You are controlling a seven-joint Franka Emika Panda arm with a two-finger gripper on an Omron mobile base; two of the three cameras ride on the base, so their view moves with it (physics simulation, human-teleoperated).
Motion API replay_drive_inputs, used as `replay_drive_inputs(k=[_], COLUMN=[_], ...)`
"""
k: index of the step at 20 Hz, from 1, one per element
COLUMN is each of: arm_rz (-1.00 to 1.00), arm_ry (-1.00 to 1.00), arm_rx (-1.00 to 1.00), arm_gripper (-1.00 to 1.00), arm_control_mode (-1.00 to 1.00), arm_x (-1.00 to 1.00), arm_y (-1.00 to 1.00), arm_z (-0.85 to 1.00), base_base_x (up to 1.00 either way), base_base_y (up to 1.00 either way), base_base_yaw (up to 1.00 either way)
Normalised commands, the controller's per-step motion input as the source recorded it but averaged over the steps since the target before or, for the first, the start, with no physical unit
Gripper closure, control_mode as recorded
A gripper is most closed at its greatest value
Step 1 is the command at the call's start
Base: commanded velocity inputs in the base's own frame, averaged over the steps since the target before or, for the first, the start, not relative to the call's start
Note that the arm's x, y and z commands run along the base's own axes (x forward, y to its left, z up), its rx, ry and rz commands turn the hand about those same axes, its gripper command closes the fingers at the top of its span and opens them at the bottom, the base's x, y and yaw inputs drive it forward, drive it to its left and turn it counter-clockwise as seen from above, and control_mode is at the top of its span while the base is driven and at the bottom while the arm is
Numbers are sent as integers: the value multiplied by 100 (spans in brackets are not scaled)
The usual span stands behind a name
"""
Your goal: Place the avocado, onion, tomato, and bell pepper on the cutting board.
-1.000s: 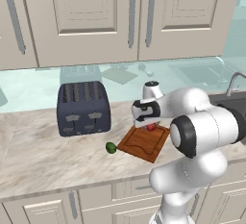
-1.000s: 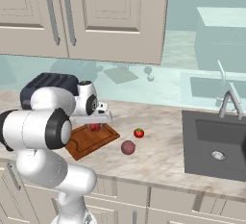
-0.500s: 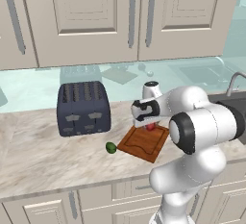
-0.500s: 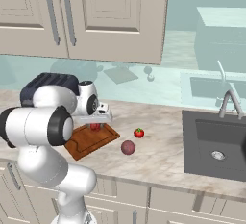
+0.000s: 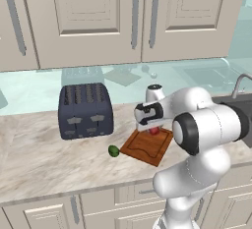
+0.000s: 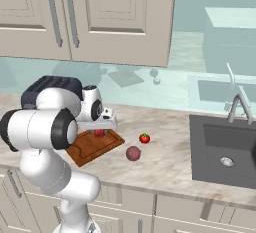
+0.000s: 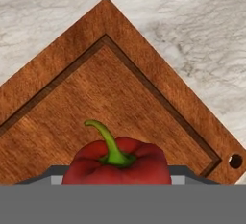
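above board: red lumpy bell pepper (image 7: 116, 164) over reddish-brown wooden cutting board (image 5: 145, 146), clamped in tool (image 6: 100, 130)
left on worktop: dark-green oval avocado (image 5: 113, 151), mauve onion (image 6: 132, 153), glossy red tomato (image 6: 144, 138)

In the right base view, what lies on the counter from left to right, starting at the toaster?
Toaster → cutting board with the bell pepper held over it under the end effector → onion → tomato → sink.
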Motion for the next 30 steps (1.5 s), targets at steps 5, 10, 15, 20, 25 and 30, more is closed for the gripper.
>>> replay_drive_inputs(k=[5, 10, 15, 20, 25, 30], arm_rz=[0, 0, 0, 0, 0, 0], arm_ry=[0, 0, 0, -5, -9, -9], arm_rx=[0, 0, 0, 0, 0, 0], arm_gripper=[100, 100, -100, -100, -100, -100], arm_control_mode=[-100, -100, -100, -100, -100, -100], arm_x=[0, 0, 0, 0, 0, -2], arm_y=[2, 10, 9, 0, 0, 0], arm_z=[-14, -8, -5, 0, 0, 4], base_base_x=[0, 0, 0, 0, 0, 0], base_base_y=[0, 0, 0, 0, 0, 0], base_base_yaw=[0, 0, 0, 0, 0, 0])
